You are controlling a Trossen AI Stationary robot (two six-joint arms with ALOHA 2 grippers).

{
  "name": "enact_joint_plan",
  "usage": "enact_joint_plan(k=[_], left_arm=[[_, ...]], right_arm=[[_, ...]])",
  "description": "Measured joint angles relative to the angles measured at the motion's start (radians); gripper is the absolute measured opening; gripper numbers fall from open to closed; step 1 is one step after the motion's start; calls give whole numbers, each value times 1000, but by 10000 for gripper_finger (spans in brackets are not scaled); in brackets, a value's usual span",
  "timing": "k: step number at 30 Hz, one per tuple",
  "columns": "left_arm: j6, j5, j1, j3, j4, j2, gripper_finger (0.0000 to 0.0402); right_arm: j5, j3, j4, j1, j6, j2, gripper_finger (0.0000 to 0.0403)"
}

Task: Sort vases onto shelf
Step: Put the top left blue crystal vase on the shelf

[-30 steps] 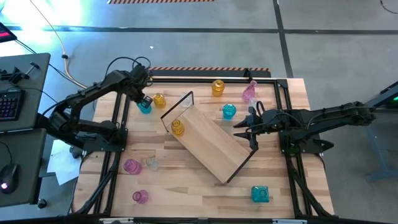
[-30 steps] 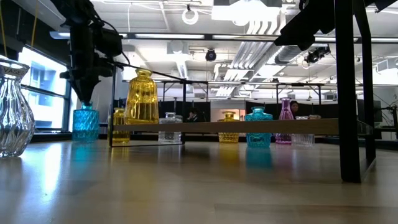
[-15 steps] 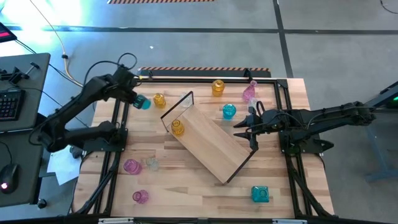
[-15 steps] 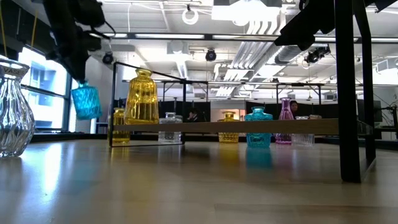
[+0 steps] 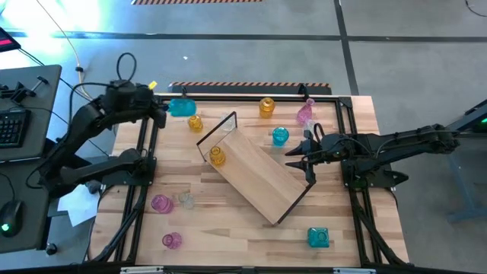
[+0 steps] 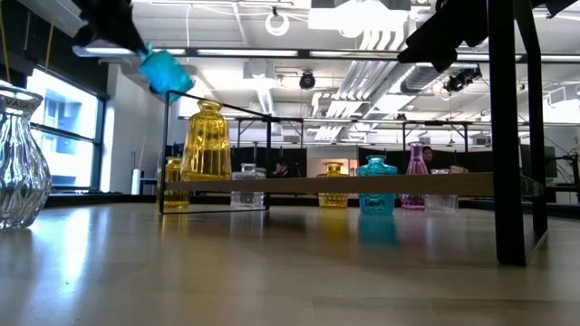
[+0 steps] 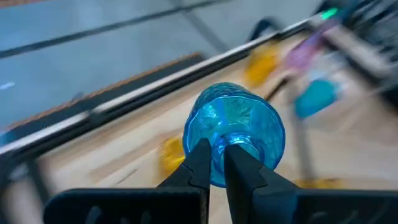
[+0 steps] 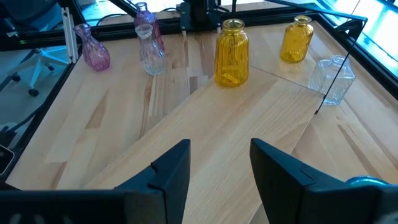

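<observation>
Left gripper: clamped on teal vase, aloft beyond shelf | right gripper: agape, empty, beside shelf | amber vase on shelf.

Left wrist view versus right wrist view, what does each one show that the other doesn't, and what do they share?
Only the left wrist view shows the left gripper with its jaws shut on the neck of a teal vase, lifted above the table. Only the right wrist view shows the right gripper, jaws open and empty, over the shelf, where a tall amber vase stands. Both show the slatted tabletop and amber vases.
</observation>
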Motion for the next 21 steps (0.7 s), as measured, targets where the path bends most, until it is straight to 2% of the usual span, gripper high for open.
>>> enact_joint_plan(k=[6,13,21], left_arm=[[-65,110,-101,20,197,-11,10],[-95,109,-282,21,404,61,11],[-64,73,-475,35,541,243,11]], right_arm=[[3,0,0,0,-3,0,156],[3,0,0,0,-3,0,156],[14,0,0,0,-4,0,156]])
